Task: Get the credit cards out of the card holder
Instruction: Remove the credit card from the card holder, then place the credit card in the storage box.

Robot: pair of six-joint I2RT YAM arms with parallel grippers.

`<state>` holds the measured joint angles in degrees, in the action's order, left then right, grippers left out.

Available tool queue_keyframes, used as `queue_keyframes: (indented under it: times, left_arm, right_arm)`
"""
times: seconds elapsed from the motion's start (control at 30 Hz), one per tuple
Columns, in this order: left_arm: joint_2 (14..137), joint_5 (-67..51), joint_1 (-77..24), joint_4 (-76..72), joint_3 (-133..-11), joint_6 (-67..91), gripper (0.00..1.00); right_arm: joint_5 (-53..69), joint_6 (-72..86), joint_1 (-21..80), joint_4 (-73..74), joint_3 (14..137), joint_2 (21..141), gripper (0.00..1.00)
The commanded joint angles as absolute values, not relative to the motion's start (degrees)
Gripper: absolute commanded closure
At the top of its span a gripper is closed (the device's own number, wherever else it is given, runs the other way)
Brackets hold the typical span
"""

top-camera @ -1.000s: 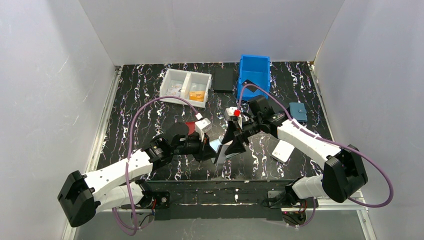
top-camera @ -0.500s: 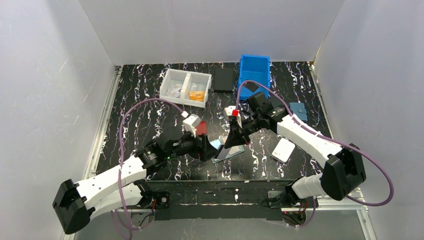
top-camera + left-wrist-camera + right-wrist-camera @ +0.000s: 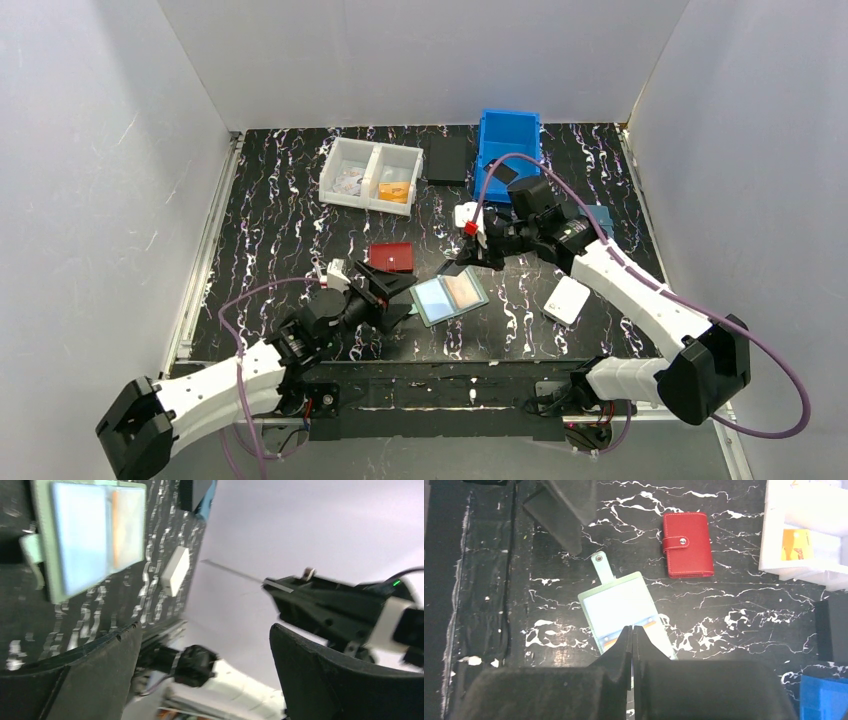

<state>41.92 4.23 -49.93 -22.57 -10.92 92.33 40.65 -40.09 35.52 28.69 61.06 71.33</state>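
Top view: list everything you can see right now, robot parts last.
Card holder: 1, sage green, open flat, centre.
Cards: 2 visible, light blue and orange, in the holder.
Red wallet: 1, red, closed, behind-left of holder.
White wallet: 1, white, right of holder.
Blue wallet: 1, blue, far right, partly hidden.
Tray: 1, white, two compartments, back left.
Bin: 1, blue, back right.
Pad: 1, black, between tray and bin.
Left claw: 1, black, open, left of holder.
Right claw: 1, black, shut, over holder's far edge.

Smooth, matt leather-like card holder [image 3: 605, 571]
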Motion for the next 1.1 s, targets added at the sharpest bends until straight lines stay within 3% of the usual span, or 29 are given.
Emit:
queue_keyframes:
  times: [0.0, 0.37, 0.53, 0.7, 0.9, 0.97, 1.0, 1.07]
  left_arm:
    - [48.40, 8.08, -49.85, -26.49, -16.01, 112.21, 0.02]
    - [66.98, 3.52, -50.46, -26.55, -27.51, 119.35, 0.12]
    - [67.52, 3.88, -50.67, -26.64, -28.05, 119.45, 0.46]
    - [67.14, 3.78, -50.69, -26.74, -27.52, 119.31, 0.64]
    - [65.88, 4.65, -50.63, -27.10, -26.12, 118.95, 0.98]
    - [65.32, 5.00, -50.66, -27.44, -25.49, 118.69, 1.00]
    - [65.02, 5.36, -50.59, -27.76, -25.19, 118.22, 1.00]
    - [64.01, 6.34, -50.42, -28.26, -24.42, 116.08, 1.00]
  right_arm:
    - [38.38, -40.74, 37.26, 23.29, 59.27, 70.69, 0.99]
    - [37.41, -42.47, 40.14, 21.23, 56.17, 70.31, 0.99]
    - [37.75, -43.64, 41.10, 21.83, 55.37, 70.13, 0.99]
    - [38.36, -44.99, 41.61, 22.73, 55.07, 70.05, 0.99]
    - [39.76, -46.59, 41.92, 24.43, 55.01, 69.97, 0.99]
    - [40.73, -47.25, 42.01, 25.54, 54.97, 70.10, 0.98]
    - [41.57, -47.95, 41.99, 26.56, 55.03, 70.21, 0.90]
    - [43.54, -48.71, 41.98, 28.93, 55.38, 70.31, 0.59]
